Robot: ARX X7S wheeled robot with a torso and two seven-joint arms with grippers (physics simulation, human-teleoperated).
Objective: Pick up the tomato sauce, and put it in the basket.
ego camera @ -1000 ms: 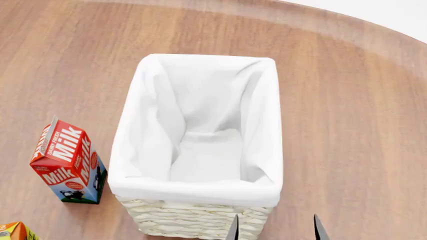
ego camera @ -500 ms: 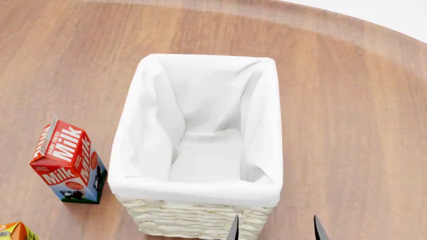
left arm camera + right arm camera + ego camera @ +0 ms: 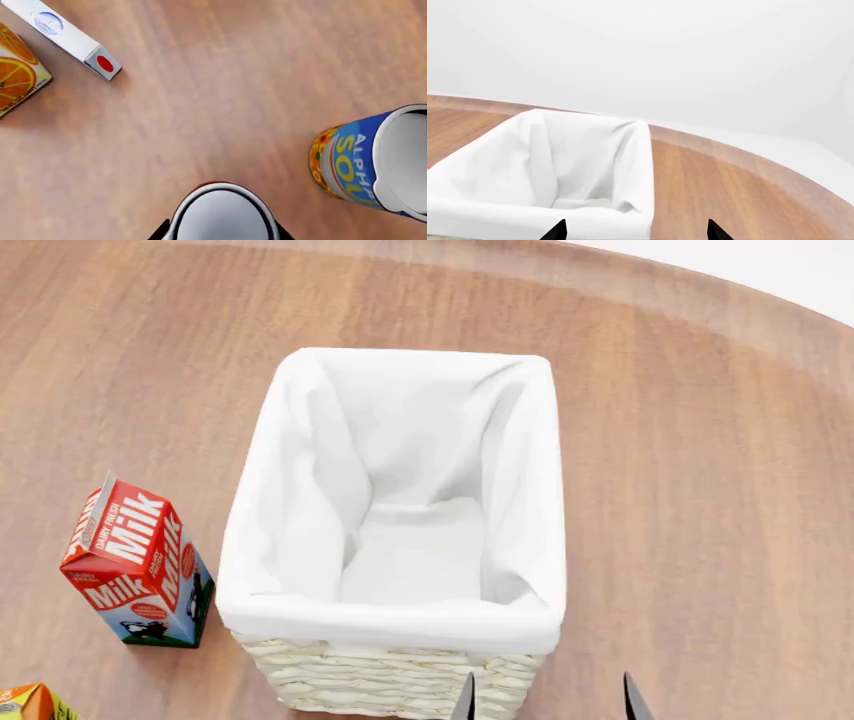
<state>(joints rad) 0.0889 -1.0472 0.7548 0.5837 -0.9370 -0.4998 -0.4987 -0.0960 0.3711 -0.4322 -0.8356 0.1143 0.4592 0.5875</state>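
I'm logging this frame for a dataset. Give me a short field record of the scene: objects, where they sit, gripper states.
surface: wooden table
basket: upright, white lining, nothing inside
milk carton: upright, beside the basket
tomato sauce: silver top directly below left wrist camera
blue soup can: near the tomato sauce
right gripper: open, near the basket
left gripper: fingertips in view, either side of the tomato sauce

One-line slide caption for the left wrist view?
Left wrist camera over the wooden table: silver-topped can directly below, blue-and-yellow soup can beside it, orange juice carton and small white box farther off.
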